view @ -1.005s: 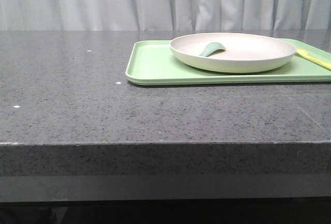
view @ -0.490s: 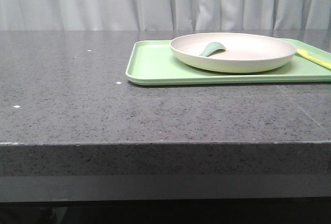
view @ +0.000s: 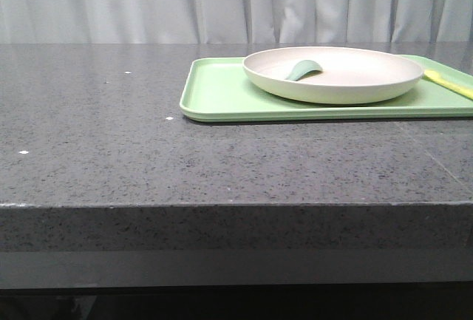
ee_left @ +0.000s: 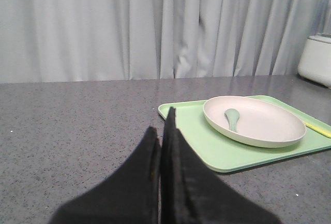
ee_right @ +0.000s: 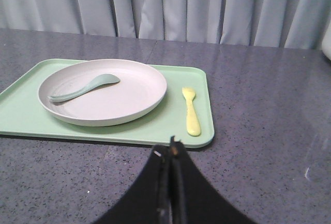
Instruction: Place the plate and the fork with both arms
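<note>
Cream plate [ee_right: 102, 92] sits on the green tray [ee_right: 20, 115], a spoon [ee_right: 83, 88] inside it; the fork [ee_right: 191, 111], whole only in the right wrist view, lies on the tray just beside the plate. Left gripper [ee_left: 161, 131] and right gripper [ee_right: 170, 154] are both closed, empty.

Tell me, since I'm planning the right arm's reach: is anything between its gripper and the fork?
Nothing visible stands in the way. In the right wrist view, the right gripper, fingers shut, hovers over bare countertop just short of the tray. The fork lies alone on the tray beside the plate, only the tray's low rim between.
</note>
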### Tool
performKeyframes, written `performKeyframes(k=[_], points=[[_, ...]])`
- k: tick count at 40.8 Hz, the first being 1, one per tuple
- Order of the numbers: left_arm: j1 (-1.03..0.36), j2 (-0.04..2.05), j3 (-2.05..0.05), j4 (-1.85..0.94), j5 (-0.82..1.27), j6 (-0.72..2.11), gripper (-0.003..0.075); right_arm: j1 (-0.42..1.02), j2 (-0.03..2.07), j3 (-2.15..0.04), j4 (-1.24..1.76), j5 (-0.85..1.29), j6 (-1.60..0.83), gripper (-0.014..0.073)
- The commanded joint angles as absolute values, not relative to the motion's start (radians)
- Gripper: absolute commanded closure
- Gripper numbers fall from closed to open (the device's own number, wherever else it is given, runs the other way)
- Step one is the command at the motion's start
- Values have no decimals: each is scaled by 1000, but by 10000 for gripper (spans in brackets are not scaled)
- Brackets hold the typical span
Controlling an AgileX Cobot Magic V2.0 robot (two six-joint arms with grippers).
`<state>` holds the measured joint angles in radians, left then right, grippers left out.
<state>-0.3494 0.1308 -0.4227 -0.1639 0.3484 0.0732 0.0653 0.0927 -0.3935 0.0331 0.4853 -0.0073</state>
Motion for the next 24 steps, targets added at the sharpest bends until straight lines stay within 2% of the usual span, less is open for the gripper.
performKeyframes(k=[1,17,24], points=[[-348,152,-449,-170,265,74,738,65,104,-421,31,397,-17,661],[-348,152,-449,-170,263,74,738,65,104,-421,31,397,-17,661],[-348,136,-388,-145,178,74,738,65,104,-421,31,397,-17,661]])
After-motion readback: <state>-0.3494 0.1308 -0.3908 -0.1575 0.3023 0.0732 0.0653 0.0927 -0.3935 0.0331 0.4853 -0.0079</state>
